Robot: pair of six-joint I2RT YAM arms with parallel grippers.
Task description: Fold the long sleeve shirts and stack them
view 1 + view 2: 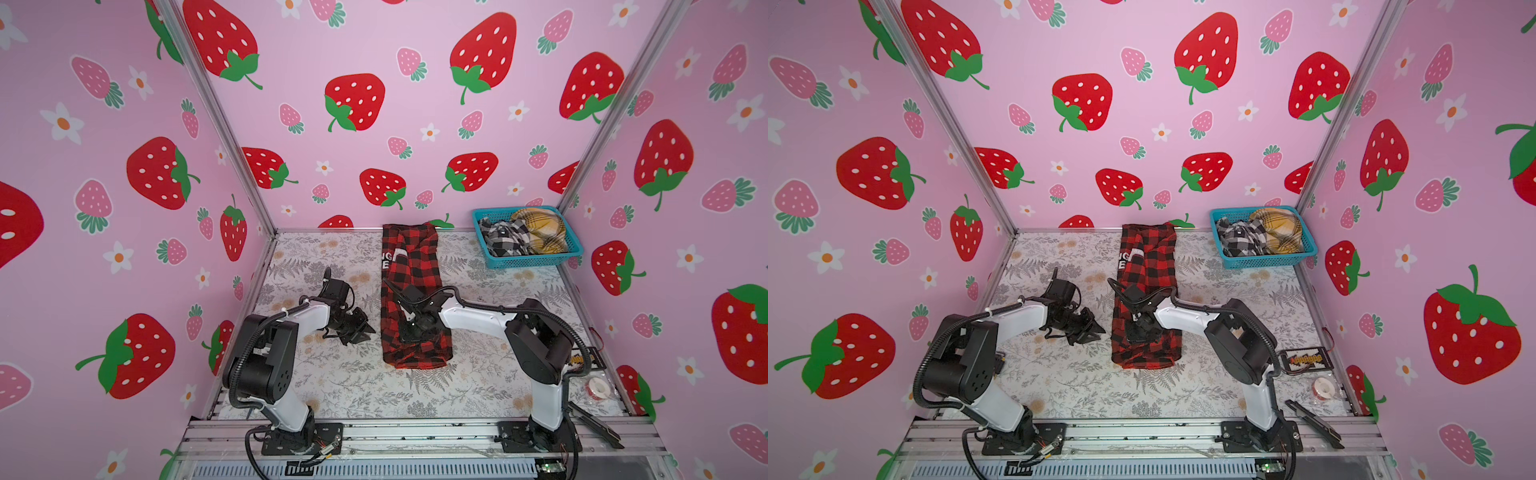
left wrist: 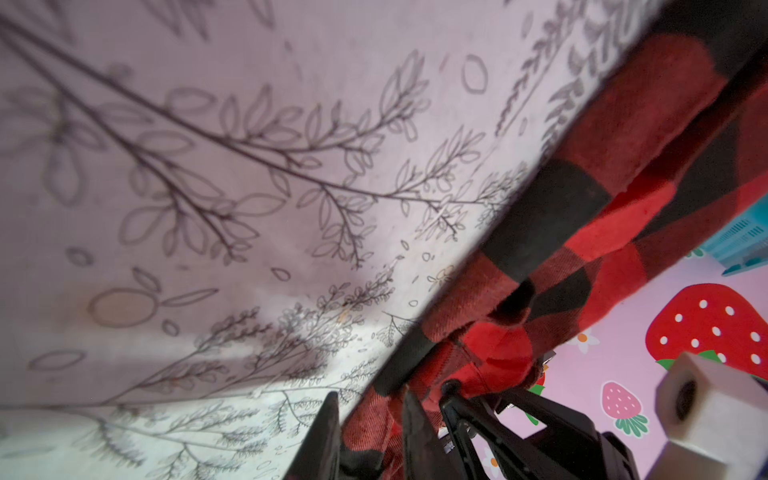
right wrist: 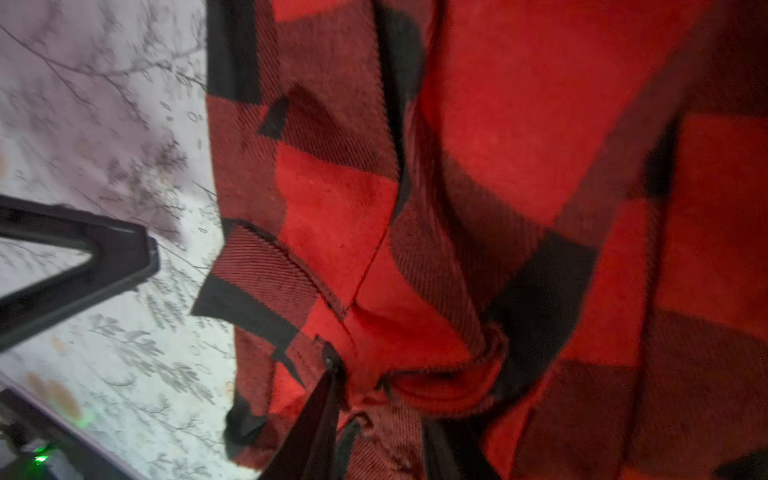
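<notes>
Booth w/ three walls, all pink, printed w/ big red strawberries, small pink ones & white flowers: back wall (image 1: 374, 50), left wall (image 1: 83, 257), right wall (image 1: 706, 104). Bare metal posts run up from both far corners of the tabletop: left post (image 1: 218, 120), right post (image 1: 582, 170). Tabletop (image 1: 353, 386) covered side to side by a whitish cloth w/ grey fern & leaf print plus faint orange blooms. Metal rails (image 1: 415, 432) along the near edge, a slotted vent strip (image 1: 374, 471) below them. Light soft & even, slightly pink; shadows on the cloth faint in both top views, mauve-tinted up close in the left wrist view.
</notes>
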